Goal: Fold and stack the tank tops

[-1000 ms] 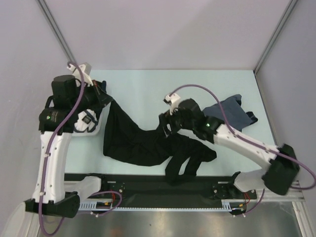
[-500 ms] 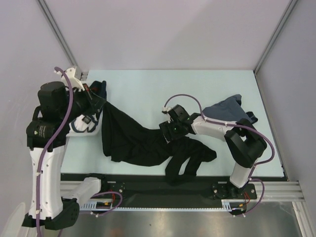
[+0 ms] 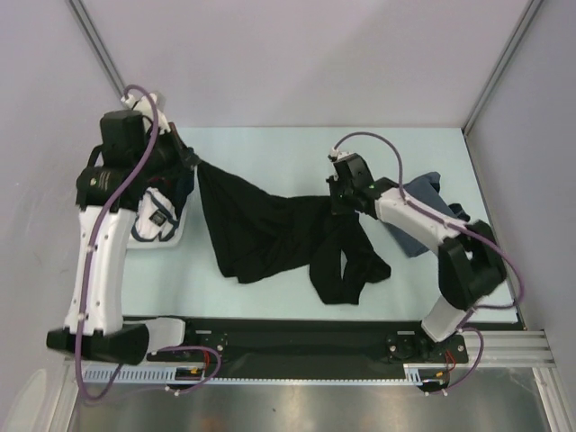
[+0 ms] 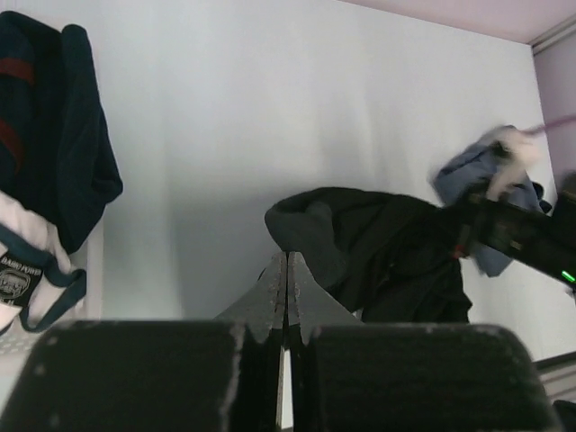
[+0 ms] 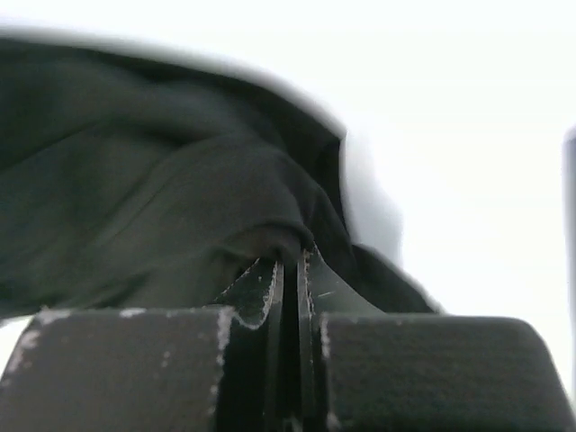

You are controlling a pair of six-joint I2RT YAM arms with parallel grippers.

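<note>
The black tank top [image 3: 270,229] is stretched across the middle of the table [image 3: 270,148] between both grippers. Its lower part hangs in loops [image 3: 346,270] toward the front. My left gripper [image 3: 193,163] is shut on its left corner; in the left wrist view the jaws [image 4: 286,256] meet at the edge of the black cloth [image 4: 378,243]. My right gripper [image 3: 340,200] is shut on its right part, with black cloth [image 5: 162,198] bunched at the closed tips [image 5: 292,256]. The blue-grey tank top [image 3: 421,202] lies crumpled at the right, partly under the right arm, and also shows as the blue-grey tank top [image 4: 472,171] in the left wrist view.
A white garment with dark trim [image 3: 160,223] and a dark navy garment [image 3: 184,180] lie at the table's left edge, under the left arm; the navy garment [image 4: 54,135] also shows in the left wrist view. A black rail [image 3: 297,346] runs along the front edge. Walls close in the back and sides.
The right gripper has shut on the black tank top and moved back and to the right with it. The left gripper shifted back, drawing the cloth taut between them.
</note>
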